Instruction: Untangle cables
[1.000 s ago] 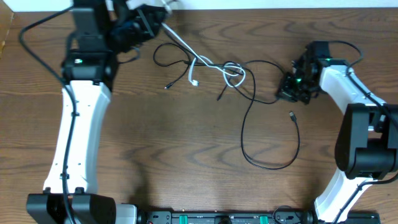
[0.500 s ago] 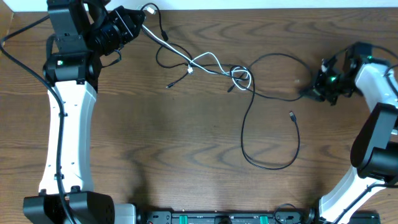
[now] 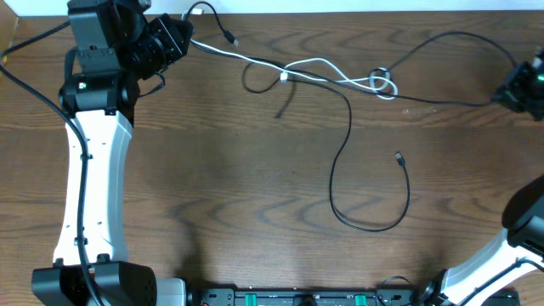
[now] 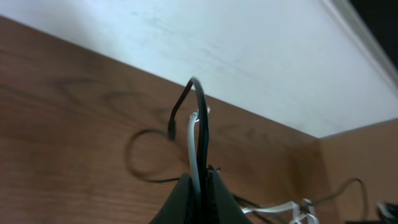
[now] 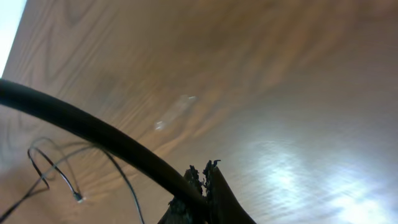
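The cables stretch across the back of the table. A white cable (image 3: 316,66) and a black cable (image 3: 255,61) run from my left gripper (image 3: 189,36) to a small knot (image 3: 382,82). From the knot a black cable (image 3: 442,100) runs to my right gripper (image 3: 510,88) at the right edge. A long black cable (image 3: 340,161) drops from the tangle into a loop with its plug (image 3: 398,156) lying free. My left gripper (image 4: 200,180) is shut on the white and black cables (image 4: 194,143). My right gripper (image 5: 202,180) is shut on a black cable (image 5: 93,127).
The brown wooden table (image 3: 212,187) ends at a white wall strip along the back (image 3: 340,5). My left arm (image 3: 93,170) stands along the left side. My right arm's base (image 3: 527,221) shows at the lower right.
My right gripper has pulled its black cable far to the right edge. The tangle has stretched out and the knot has slid right. My left gripper stays at the back left.
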`<state>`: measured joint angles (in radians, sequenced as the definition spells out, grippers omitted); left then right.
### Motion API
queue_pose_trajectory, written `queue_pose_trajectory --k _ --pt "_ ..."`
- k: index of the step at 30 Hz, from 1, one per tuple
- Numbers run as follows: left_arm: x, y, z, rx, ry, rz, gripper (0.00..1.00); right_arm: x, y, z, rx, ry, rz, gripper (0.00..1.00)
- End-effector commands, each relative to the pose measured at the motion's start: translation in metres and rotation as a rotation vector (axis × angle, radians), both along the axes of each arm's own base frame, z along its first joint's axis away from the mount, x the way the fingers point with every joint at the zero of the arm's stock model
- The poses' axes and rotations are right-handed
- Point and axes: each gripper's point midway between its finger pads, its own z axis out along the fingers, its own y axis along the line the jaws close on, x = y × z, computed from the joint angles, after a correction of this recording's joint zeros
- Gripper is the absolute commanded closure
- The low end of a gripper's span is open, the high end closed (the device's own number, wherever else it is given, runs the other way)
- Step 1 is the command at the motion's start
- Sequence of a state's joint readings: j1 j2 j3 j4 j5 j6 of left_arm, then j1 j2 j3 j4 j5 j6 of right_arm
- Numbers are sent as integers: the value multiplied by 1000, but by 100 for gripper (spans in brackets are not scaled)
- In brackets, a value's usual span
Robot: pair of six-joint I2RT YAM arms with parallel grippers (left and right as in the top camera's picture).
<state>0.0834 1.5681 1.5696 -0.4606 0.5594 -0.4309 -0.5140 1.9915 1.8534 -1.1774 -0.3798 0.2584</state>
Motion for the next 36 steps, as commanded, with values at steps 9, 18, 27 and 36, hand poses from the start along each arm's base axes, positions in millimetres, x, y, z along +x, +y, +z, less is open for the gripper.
queue_pose_trajectory --k 9,18,27,36 --pt "4 53 1 190 -3 207 92 -37 -59 0 -82 72 -123 99" --pt "-7 1 -3 124 7 2 92 -25 9 3 14 36 158 98" --pt "-21 -50 -9 101 34 -141 92 -20 95 0 6 85 451 41" --pt "-33 -89 -14 103 54 -232 92 -5 186 11 82 -33 712 32"
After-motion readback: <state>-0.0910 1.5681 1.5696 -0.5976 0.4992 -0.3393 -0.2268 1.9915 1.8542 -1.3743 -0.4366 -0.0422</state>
